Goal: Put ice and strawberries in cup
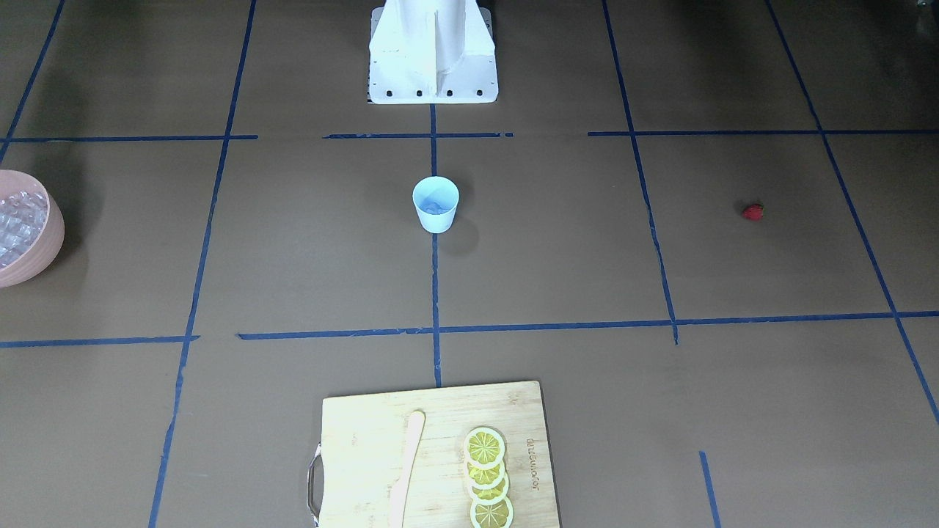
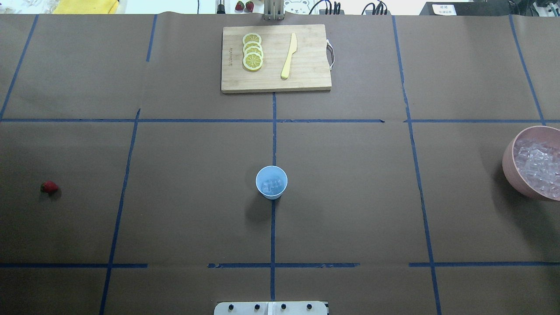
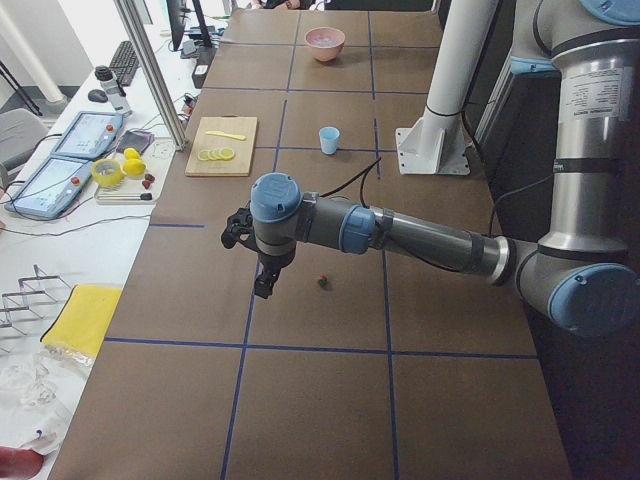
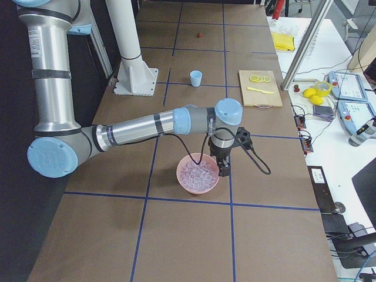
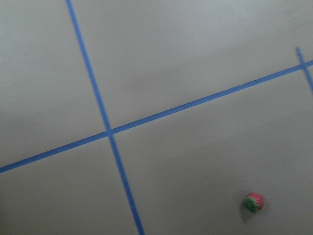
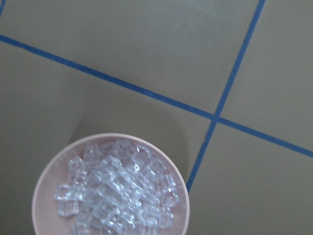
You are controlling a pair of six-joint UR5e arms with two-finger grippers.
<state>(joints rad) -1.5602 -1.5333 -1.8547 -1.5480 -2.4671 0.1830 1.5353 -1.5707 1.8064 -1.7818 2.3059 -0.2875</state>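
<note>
The light blue cup [image 2: 271, 182] stands upright at the table's centre with a few ice cubes [image 2: 271, 187] in it. More ice [image 6: 115, 191] fills a pink bowl [image 2: 509, 168] at the table's right end. A single red strawberry [image 2: 49, 187] lies on the paper at the left end and also shows in the left wrist view [image 5: 253, 201]. My left gripper [image 3: 262, 285] hangs above the table a short way from the strawberry [image 3: 322, 282]. My right gripper [image 4: 223, 170] hovers by the bowl's [image 4: 197, 188] rim. Both are open.
A wooden cutting board [image 2: 306, 78] at the far middle edge carries several lemon slices [image 2: 253, 51] and a pale knife [image 2: 288, 56]. The robot's white base [image 1: 433, 51] stands at the near edge. Blue tape lines divide the brown paper.
</note>
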